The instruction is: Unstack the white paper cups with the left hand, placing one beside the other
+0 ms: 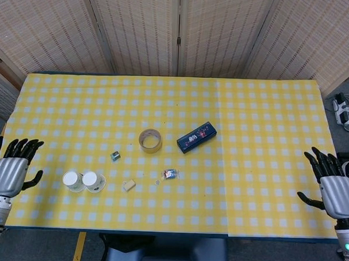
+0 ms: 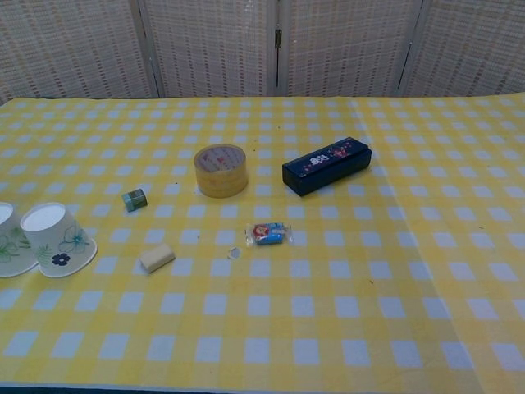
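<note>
While printed flowers show, paper cups (image 2: 45, 238) bear no legible writing.

The left hand (image 1: 11, 170) and right hand (image 1: 333, 191) have silver-grey metallic backs and black fingers. A black-and-white banded wrist shows below the left hand.

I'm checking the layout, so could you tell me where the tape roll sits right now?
The tape roll lies near mid-table in the head view, just left of the dark box and up-right of the small green cube.
</note>
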`<move>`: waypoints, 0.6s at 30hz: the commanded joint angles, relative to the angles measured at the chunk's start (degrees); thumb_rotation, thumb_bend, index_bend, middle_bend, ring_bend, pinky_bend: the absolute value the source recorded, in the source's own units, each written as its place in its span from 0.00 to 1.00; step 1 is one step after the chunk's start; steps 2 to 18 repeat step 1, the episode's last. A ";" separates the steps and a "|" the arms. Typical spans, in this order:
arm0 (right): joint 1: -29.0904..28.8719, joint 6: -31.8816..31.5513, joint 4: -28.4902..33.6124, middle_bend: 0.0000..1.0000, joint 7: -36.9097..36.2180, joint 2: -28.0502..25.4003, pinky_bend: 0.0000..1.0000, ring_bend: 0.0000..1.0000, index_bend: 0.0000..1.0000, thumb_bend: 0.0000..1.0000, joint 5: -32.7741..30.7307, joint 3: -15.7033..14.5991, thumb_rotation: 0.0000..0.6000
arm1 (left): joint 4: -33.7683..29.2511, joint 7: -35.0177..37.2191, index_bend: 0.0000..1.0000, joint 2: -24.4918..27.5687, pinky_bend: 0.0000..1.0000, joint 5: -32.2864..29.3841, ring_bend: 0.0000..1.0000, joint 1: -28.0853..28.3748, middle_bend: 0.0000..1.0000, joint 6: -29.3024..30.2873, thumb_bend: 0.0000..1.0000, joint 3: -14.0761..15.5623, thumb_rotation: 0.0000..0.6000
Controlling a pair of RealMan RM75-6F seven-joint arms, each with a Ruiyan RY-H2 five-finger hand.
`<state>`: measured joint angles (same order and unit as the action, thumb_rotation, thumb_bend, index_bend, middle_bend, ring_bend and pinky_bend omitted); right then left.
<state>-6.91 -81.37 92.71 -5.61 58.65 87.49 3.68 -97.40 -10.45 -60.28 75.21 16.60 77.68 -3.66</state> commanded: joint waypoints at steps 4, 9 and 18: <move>-0.35 -0.10 -0.87 0.00 -2.23 0.55 0.00 0.07 0.00 0.20 1.75 -0.65 1.00 | 0.07 -1.43 0.13 -1.39 0.01 0.60 0.07 -3.37 0.13 4.77 0.42 0.57 1.00; -0.35 -0.10 -0.87 0.00 -2.23 0.55 0.00 0.07 0.00 0.20 1.75 -0.65 1.00 | 0.07 -1.43 0.13 -1.39 0.01 0.60 0.07 -3.37 0.13 4.77 0.42 0.57 1.00; -0.35 -0.10 -0.87 0.00 -2.23 0.55 0.00 0.07 0.00 0.20 1.75 -0.65 1.00 | 0.07 -1.43 0.13 -1.39 0.01 0.60 0.07 -3.37 0.13 4.77 0.42 0.57 1.00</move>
